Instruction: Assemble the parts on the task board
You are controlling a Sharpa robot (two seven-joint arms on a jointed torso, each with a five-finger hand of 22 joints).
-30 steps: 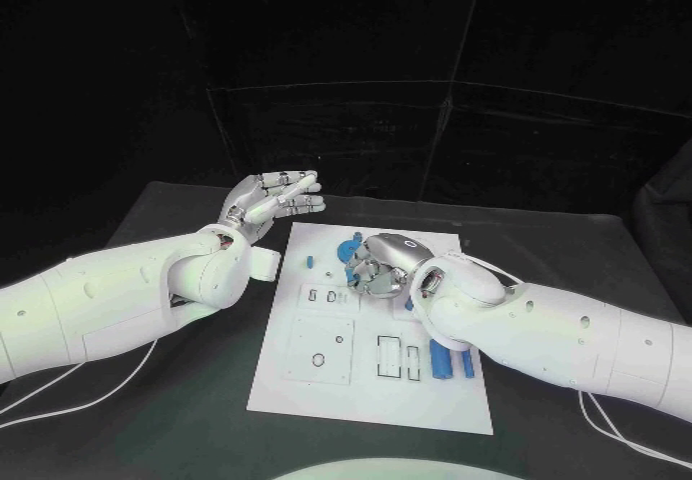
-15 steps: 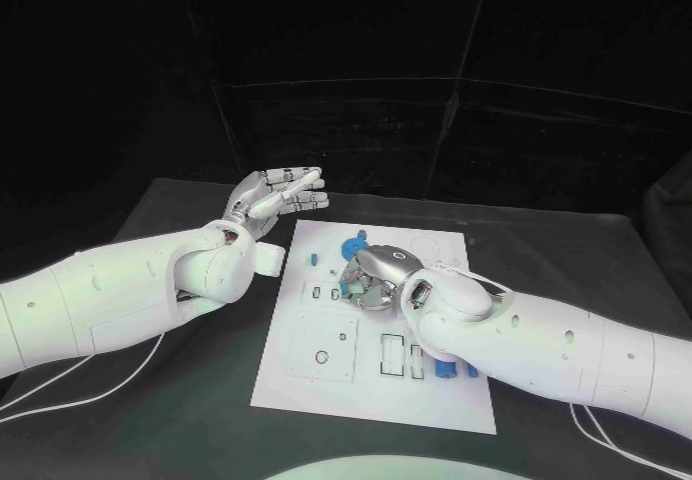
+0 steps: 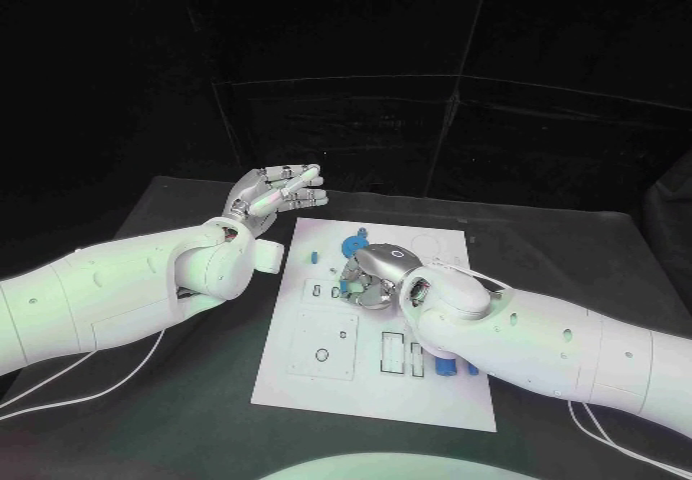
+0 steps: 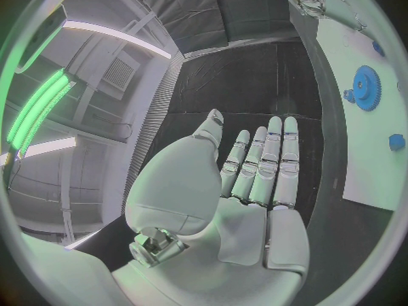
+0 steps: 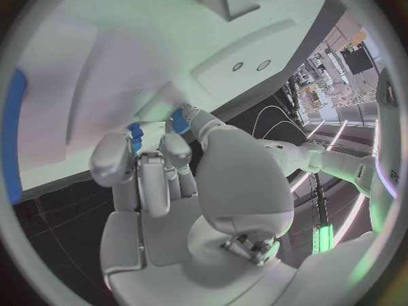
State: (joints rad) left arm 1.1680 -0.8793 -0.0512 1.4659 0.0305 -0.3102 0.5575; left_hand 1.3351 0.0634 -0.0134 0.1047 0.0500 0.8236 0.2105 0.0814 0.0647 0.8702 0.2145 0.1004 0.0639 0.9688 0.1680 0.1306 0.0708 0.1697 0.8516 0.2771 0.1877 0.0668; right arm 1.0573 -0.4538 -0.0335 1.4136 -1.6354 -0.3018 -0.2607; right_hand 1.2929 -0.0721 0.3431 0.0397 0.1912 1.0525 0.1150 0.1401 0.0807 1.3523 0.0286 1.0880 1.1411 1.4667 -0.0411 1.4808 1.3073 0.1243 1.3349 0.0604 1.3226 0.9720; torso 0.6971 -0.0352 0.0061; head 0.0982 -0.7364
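Blue bars (image 3: pixel 441 362) lie on the near part of the board (image 3: pixel 310 385) on the bench (image 3: pixel 562 255), beside the right arm. Mid-board, the right robot hand (image 3: pixel 372 277) curls down, fingers pinching a small blue part (image 5: pixel 179 122). Farther off — a blue gear (image 3: pixel 353 243). Beyond the board's far-left corner, the left robot hand (image 3: pixel 274 195) hovers, spread, holding nothing.

Task board (image 3: pixel 310 385) lies mid-table (image 3: pixel 577 250). Gear (image 3: pixel 353 243) sits near board's far edge, small part (image 3: pixel 310 257) just beside it toward the left edge. Two long parts (image 3: pixel 441 366) lie near the right edge. Right hand (image 3: pixel 378 275) over board centre; left hand (image 3: pixel 274 195) above table, off the far-left corner.
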